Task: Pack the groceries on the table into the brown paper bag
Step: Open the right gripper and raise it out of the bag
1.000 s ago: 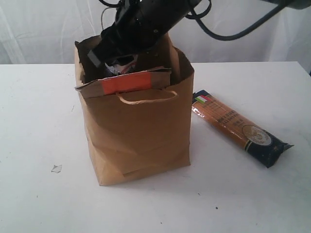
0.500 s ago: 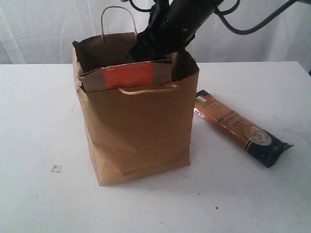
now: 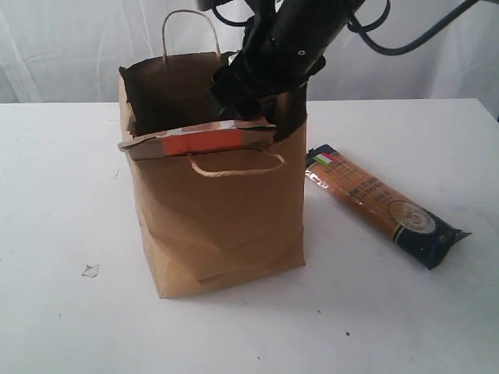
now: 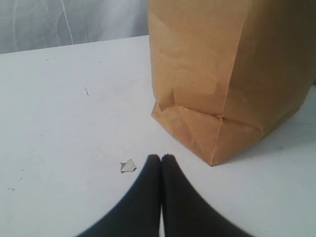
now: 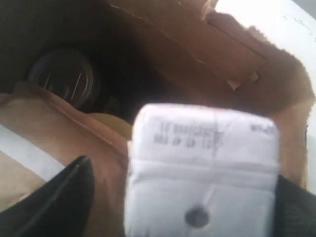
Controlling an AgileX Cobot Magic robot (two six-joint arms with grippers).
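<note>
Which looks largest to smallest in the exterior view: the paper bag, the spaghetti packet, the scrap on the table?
1. brown paper bag, by far.
2. long spaghetti packet.
3. small pale scrap, tiny.
None look alike; nearness hardly matters here.

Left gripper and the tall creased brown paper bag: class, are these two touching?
Apart. In the left wrist view, bare white tabletop lies between the shut black left gripper and the brown paper bag.
</note>
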